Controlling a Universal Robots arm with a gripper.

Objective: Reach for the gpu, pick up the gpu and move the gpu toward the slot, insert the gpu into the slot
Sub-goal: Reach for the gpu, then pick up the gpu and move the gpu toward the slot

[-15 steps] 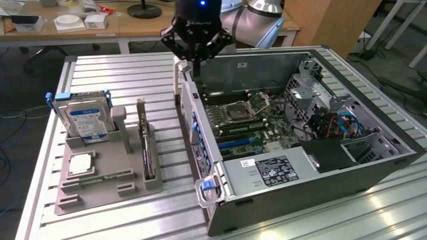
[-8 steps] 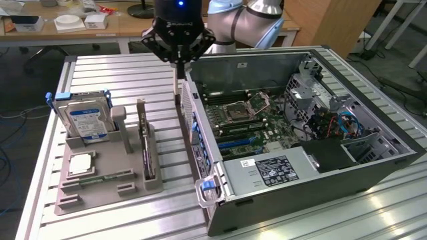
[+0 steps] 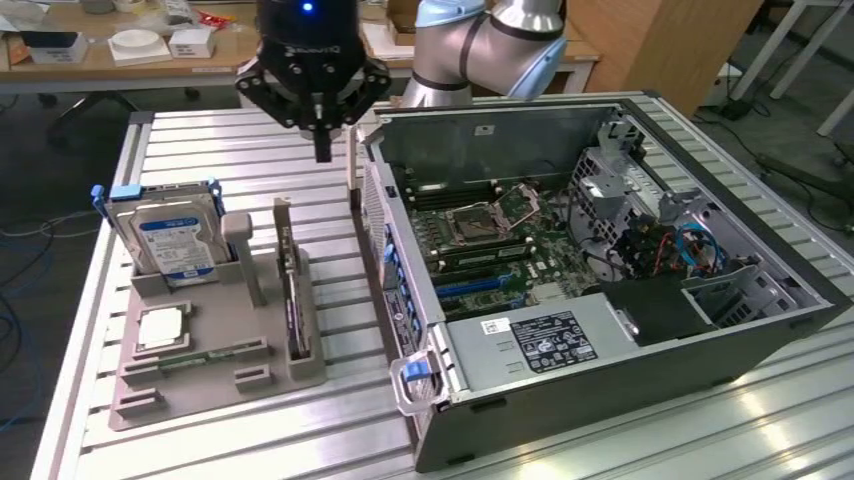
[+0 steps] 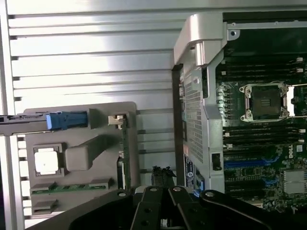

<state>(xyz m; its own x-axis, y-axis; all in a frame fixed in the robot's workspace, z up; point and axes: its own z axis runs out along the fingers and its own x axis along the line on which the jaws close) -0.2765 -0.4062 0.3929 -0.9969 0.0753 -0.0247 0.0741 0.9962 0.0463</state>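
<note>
Exterior view: one gpu (image 3: 294, 300), one hard drive (image 3: 171, 240).

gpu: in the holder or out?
In. The gpu stands on edge in the gray holder; the gripper, shut and holding nothing, hangs above the table, apart from it.
</note>
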